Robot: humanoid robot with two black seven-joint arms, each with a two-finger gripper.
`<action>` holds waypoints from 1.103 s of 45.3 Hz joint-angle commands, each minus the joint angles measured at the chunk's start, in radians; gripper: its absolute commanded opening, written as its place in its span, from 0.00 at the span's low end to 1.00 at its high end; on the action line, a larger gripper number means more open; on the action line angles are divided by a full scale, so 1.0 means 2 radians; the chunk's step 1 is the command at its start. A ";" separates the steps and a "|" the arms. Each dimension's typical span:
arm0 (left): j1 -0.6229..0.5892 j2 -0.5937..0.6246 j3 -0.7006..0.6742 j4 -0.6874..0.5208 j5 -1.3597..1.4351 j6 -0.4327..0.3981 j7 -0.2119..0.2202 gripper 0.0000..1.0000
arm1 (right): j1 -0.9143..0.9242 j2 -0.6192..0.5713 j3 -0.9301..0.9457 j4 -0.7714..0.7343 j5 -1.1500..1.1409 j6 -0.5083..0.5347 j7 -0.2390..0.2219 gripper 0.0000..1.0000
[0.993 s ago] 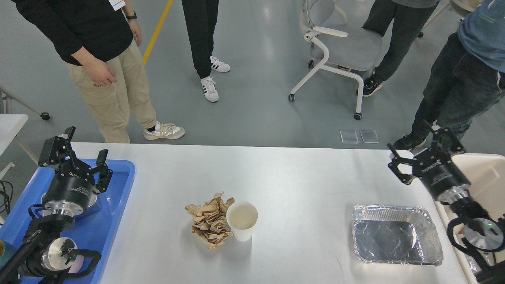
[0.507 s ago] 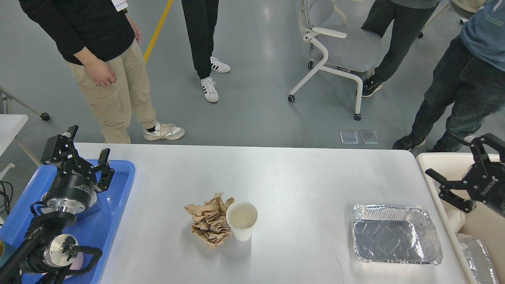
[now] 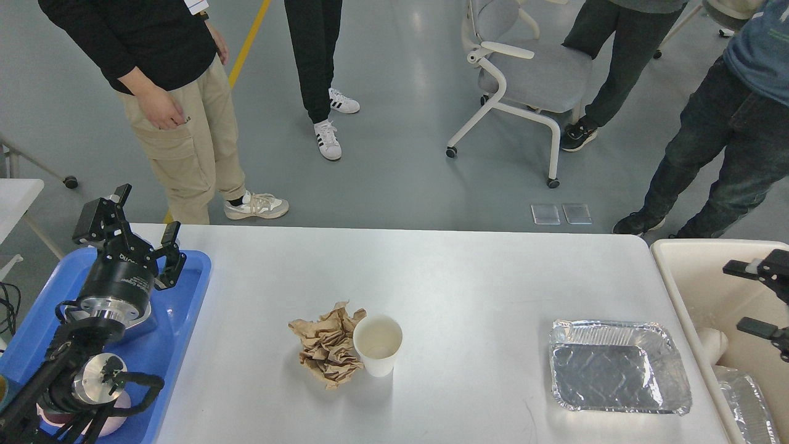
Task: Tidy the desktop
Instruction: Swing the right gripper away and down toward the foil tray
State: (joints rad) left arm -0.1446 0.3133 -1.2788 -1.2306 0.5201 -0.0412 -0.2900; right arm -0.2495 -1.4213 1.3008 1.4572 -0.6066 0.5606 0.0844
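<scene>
The white desktop (image 3: 468,277) holds a crumpled brown paper (image 3: 325,350), a white paper cup (image 3: 377,344) upright right beside it, and an empty foil tray (image 3: 618,367) at the right. My left gripper (image 3: 138,219) is open and empty above the far end of the blue tray (image 3: 179,320). My right gripper (image 3: 749,297) is open and empty at the right edge of the view, over the cream bin (image 3: 703,277); only its two fingers show.
Another foil tray (image 3: 743,401) lies inside the cream bin. Several people stand on the floor beyond the table's far edge. A grey office chair (image 3: 530,68) stands behind. A small white table (image 3: 15,197) is at the left.
My right gripper has moved right, from above the table's right end to over the cream bin, mostly leaving the view. My left gripper has moved slightly towards the far edge.
</scene>
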 commanded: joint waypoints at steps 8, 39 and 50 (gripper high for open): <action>-0.025 -0.003 0.026 0.042 0.000 -0.019 -0.002 0.97 | 0.004 -0.030 -0.005 -0.005 0.016 -0.093 -0.002 1.00; -0.044 -0.011 0.045 0.063 0.000 -0.024 -0.003 0.97 | 0.041 0.054 -0.008 -0.108 0.020 -0.073 0.054 1.00; -0.040 -0.008 0.043 0.063 0.001 -0.025 -0.008 0.97 | 0.062 0.092 -0.088 -0.132 -0.128 -0.051 0.134 1.00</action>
State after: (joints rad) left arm -0.2275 0.2927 -1.1890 -1.1044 0.5201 -0.0883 -0.3010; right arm -0.1552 -1.2886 1.1855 1.2170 -0.6843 0.4548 0.2791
